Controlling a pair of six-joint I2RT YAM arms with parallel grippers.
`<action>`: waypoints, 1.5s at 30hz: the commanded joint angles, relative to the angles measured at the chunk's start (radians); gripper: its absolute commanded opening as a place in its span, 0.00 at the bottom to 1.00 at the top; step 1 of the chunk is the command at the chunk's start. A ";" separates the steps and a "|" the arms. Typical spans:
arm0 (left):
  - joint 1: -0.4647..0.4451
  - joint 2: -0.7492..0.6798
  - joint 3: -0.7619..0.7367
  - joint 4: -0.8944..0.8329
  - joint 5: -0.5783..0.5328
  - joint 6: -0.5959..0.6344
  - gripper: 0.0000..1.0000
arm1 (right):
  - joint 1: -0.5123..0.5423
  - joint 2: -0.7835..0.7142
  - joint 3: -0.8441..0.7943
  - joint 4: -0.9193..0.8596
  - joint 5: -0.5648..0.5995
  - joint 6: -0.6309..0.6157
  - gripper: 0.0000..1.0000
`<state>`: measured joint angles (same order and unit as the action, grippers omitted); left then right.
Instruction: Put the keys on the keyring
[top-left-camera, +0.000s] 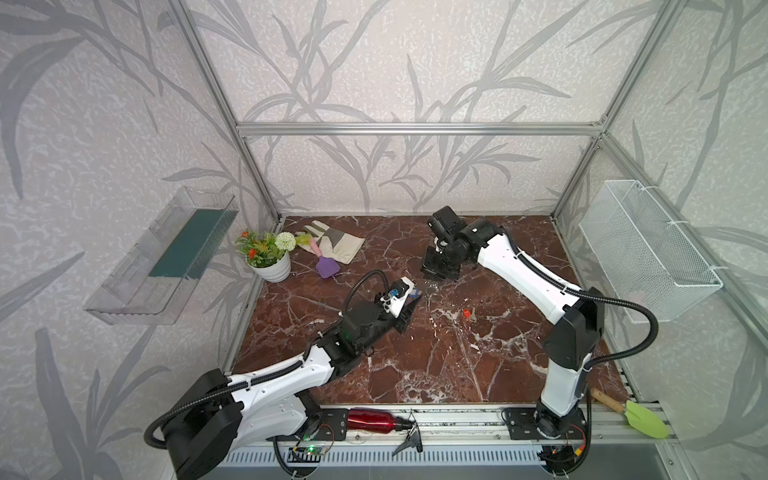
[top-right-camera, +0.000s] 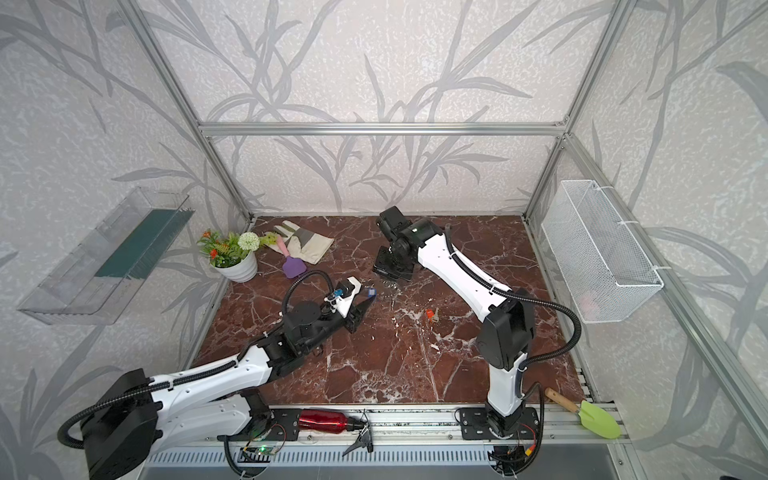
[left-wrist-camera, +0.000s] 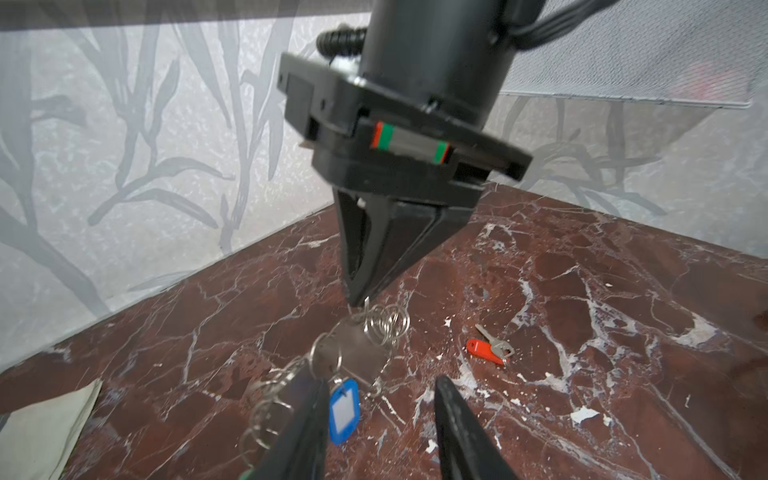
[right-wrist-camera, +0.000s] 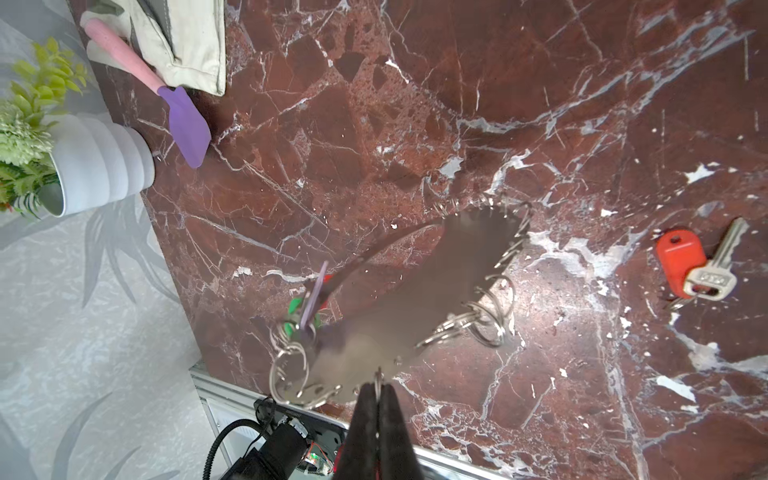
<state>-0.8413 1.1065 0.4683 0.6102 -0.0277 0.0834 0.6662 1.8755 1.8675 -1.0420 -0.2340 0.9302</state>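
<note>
The enclosure walls carry grey leaf-patterned paper, and the work surface (top-left-camera: 415, 365) is red-brown marble with white veining. I report from the remote station as follows.

Right gripper (right-wrist-camera: 377, 388): clenched on one split ring at the rim of the keyring (right-wrist-camera: 415, 299), with the ring wire pinched between the closed fingers. The grey plate hangs tilted from that ring, about mid-surface and somewhat toward the back edge. I cannot tell whether its lower end touches the marble.

Left gripper (left-wrist-camera: 380, 380): released, jaws parted, holding nothing. It stands on the front-left side of the keyring. A blue tag (left-wrist-camera: 344, 409) hung on one of the rings lies just beside one finger, and the other finger is well clear of it. I can read no writing on the tag's white insert.

A green tag (right-wrist-camera: 296, 306) and a pale purple tag (right-wrist-camera: 314, 291) sit among the rings at one end of the plate.

A red-tagged key (right-wrist-camera: 679, 257) lies loose on the marble, apart from the keyring and toward the right edge. Its metal head bears stamped lettering too blurred to read.

In the back left corner are a potted plant (top-left-camera: 270, 253), a glove (top-left-camera: 336, 243) and a purple trowel (top-left-camera: 326, 266).
</note>
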 joint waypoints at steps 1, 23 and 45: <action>-0.014 0.017 -0.003 0.080 0.002 0.051 0.46 | 0.001 -0.012 0.011 -0.015 -0.024 0.025 0.00; -0.015 0.230 -0.042 0.304 -0.035 0.152 0.37 | -0.008 -0.052 -0.094 0.016 -0.074 0.074 0.00; -0.015 0.402 -0.047 0.450 -0.096 0.153 0.21 | -0.008 -0.051 -0.146 0.036 -0.098 0.084 0.00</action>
<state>-0.8543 1.4963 0.4274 1.0000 -0.1005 0.2317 0.6609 1.8675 1.7302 -1.0103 -0.3161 1.0039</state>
